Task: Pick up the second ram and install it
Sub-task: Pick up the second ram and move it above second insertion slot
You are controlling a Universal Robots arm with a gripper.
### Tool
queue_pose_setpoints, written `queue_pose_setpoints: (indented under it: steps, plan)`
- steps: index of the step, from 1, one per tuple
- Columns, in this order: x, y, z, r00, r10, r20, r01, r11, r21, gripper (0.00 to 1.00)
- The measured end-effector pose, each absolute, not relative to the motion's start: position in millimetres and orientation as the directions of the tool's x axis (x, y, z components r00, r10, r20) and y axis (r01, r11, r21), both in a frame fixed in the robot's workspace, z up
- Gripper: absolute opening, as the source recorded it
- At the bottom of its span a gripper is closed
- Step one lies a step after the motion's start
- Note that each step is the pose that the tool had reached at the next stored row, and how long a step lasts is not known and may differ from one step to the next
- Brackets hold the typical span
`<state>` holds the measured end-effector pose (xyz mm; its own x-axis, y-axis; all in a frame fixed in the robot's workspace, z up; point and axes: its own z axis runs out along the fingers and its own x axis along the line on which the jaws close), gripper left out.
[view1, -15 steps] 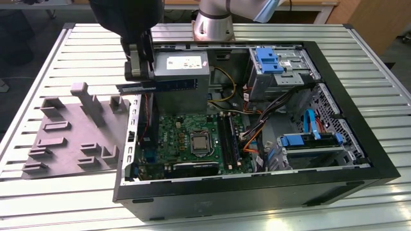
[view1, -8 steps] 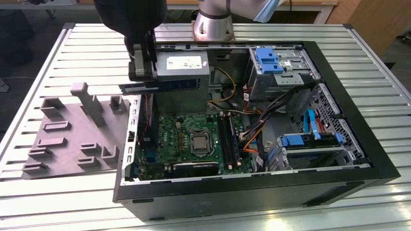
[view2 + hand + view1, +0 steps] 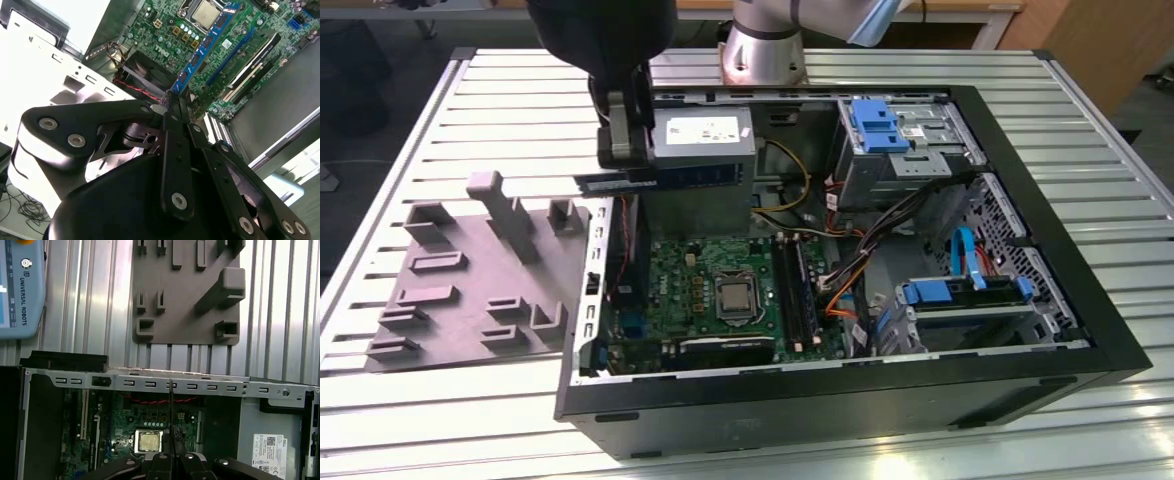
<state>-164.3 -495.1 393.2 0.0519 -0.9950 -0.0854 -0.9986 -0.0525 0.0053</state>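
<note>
The black two-fingered gripper (image 3: 172,100) has its jaws clamped on the second ram (image 3: 205,42), a long, thin blue circuit stick with black chips that juts out beyond them. Seating it well probably means holding its edge parallel to the long black slots (image 3: 790,285) below the jaws and pressing evenly.

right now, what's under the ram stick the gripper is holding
The second ram, clamped in the gripper, hangs over the open case's green motherboard; the processor shows beside it. The board strip directly behind the stick is covered.
</note>
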Motion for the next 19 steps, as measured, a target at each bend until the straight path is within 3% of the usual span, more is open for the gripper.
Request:
queue_pose_setpoints:
  steps: [19]
  plan:
    - [-151,-495,393,0.052,-0.995,-0.085,-0.999,-0.053,0.005,0.11]
